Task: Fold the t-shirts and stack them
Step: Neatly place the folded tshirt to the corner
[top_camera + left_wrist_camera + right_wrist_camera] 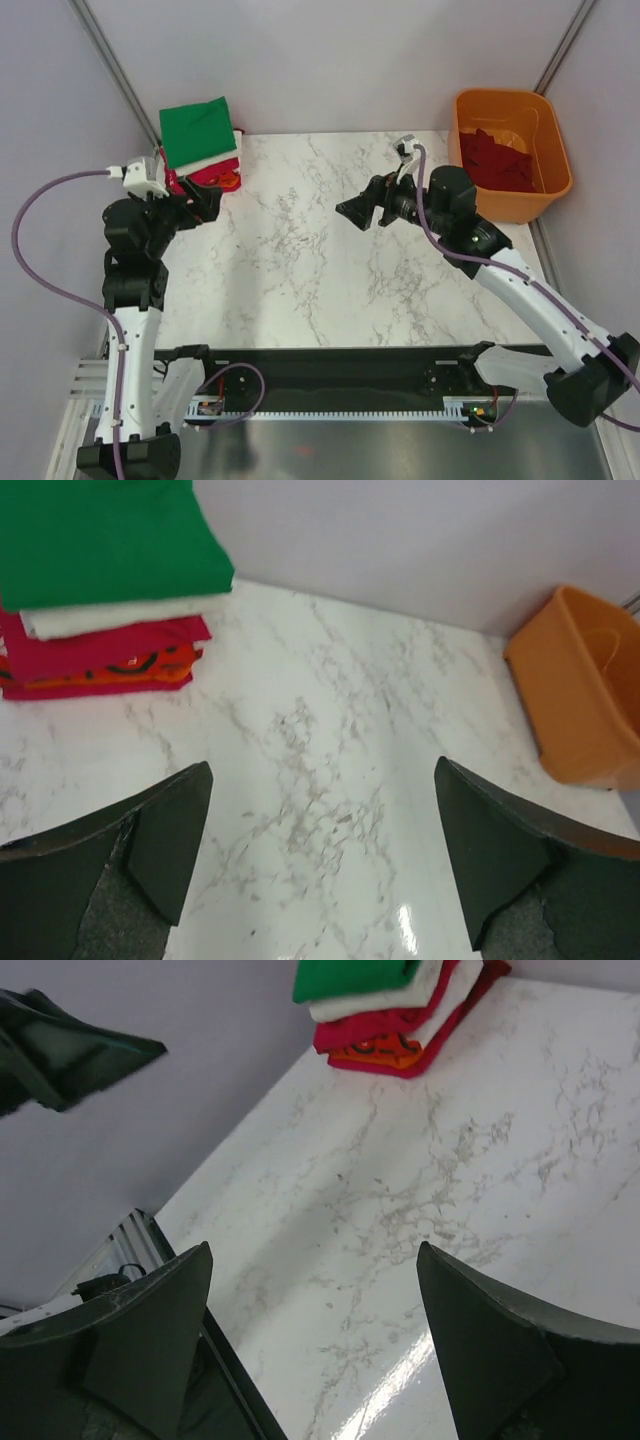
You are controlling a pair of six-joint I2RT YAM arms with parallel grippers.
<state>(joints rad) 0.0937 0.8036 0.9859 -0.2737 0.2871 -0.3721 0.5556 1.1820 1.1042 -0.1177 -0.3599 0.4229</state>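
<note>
Folded stack: the stack of shirts [200, 145] sits in the upper left of the overhead view, at the far left corner of the marble table [300, 280]. The green shirt [100, 540] is on top, with a cream one [110, 617], a red one [100, 645] and an orange layer below.
Left to fold: maroon cloth [495, 158] lies crumpled inside the orange tub [556, 150] in the upper right of the overhead view. Whether it is one shirt or several cannot be told.
Its lie: a loose heap with no clear long axis. The tub's long side runs up and down the frame.
Right gripper [352, 212]: jaws spread wide and empty, over mid-table. It points left toward the stack, so the tub lies behind it to the upper right.
Left gripper [210, 202]: jaws apart, holding nothing, just beside the stack's lower right edge.
Nearer arm: the right, by some way. The left is well apart from the tub.
Likely next move: the right arm would need to turn round to face the tub, then reach down into it from above.
</note>
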